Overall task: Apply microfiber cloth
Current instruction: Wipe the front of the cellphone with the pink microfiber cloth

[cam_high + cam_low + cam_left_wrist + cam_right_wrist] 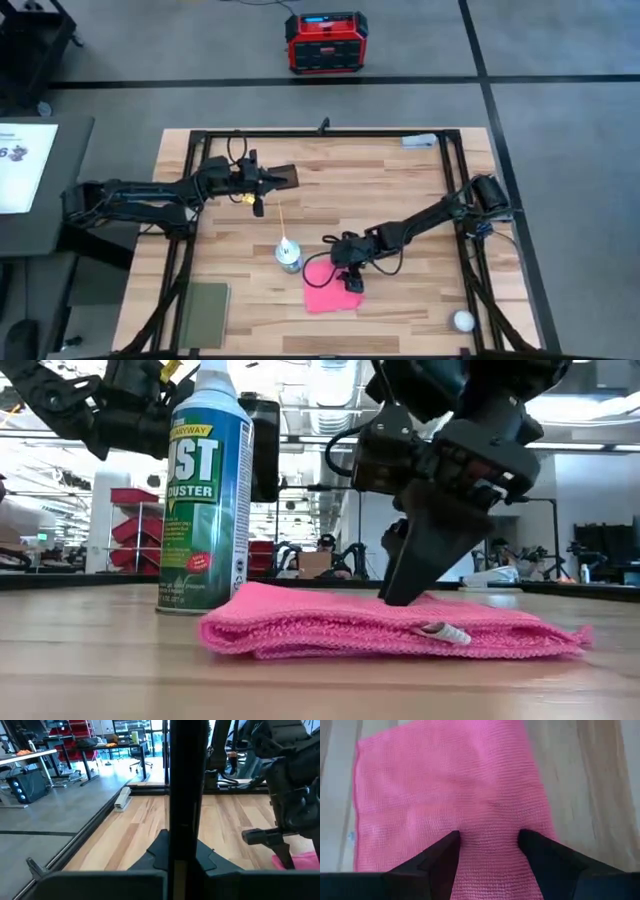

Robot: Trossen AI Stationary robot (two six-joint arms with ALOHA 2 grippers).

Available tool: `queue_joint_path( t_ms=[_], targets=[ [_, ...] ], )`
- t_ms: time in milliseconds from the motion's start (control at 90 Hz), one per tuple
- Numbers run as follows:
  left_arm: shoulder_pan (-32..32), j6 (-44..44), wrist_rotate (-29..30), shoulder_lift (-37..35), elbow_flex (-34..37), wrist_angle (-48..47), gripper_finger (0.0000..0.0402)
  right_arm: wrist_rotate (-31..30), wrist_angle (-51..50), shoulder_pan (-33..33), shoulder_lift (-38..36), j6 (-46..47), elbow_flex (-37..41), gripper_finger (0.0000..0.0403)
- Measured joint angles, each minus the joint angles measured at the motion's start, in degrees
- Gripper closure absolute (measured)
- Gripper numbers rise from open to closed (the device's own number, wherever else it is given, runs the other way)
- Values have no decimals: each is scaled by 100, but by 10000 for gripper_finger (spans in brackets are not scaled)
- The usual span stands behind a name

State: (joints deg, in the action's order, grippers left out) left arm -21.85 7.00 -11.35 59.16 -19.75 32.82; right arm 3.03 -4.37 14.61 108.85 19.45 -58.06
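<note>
Your right pincer [487,851] stands spread, tips pressed into the pink cloth [330,290], which lies on the bench [400,190] beside the can [204,490]. Close too shallow and you'll pinch only one layer, dragging it into the can. Your left pincer [262,178] pinches the black phone [283,177].

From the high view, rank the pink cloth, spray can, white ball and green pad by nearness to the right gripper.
Right gripper, open, is down on the cloth.
1. Pink cloth: directly under it.
2. Spray can: just off the cloth, toward the left arm.
3. White ball: near the table's right front corner.
4. Green pad: front left.
</note>
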Motion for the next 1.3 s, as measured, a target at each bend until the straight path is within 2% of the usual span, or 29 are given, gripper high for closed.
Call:
queue_joint_path(
  t_ms=[67,167,256,389,489,767,922,1100,1300],
  targets=[
    [-1,-19,0,0,0,-9,401,-46,-70,-41,3,-8,1,254],
    [-2,-29,4,0,0,-37,401,-70,-89,-99,5,-231,7,366],
    [0,-62,4,0,0,-44,401,-253,-51,-121,5,-324,8,392],
    [0,-76,4,0,0,-8,401,-417,3,-133,-29,-345,16,400],
    [-1,-137,4,0,0,131,401,-905,-79,-114,-224,-445,26,401],
    [0,-390,7,-2,-1,506,401,-2208,-498,-107,-1464,-709,-20,402],
    [0,-568,77,0,-223,563,401,-2839,-362,-100,-2060,-984,-20,402],
    [89,-725,162,227,-606,541,401,-3174,283,-258,-2257,-1575,-63,403],
    [335,-622,171,824,-983,569,401,-3347,787,-608,-2251,-2321,-406,403]
  ],
)
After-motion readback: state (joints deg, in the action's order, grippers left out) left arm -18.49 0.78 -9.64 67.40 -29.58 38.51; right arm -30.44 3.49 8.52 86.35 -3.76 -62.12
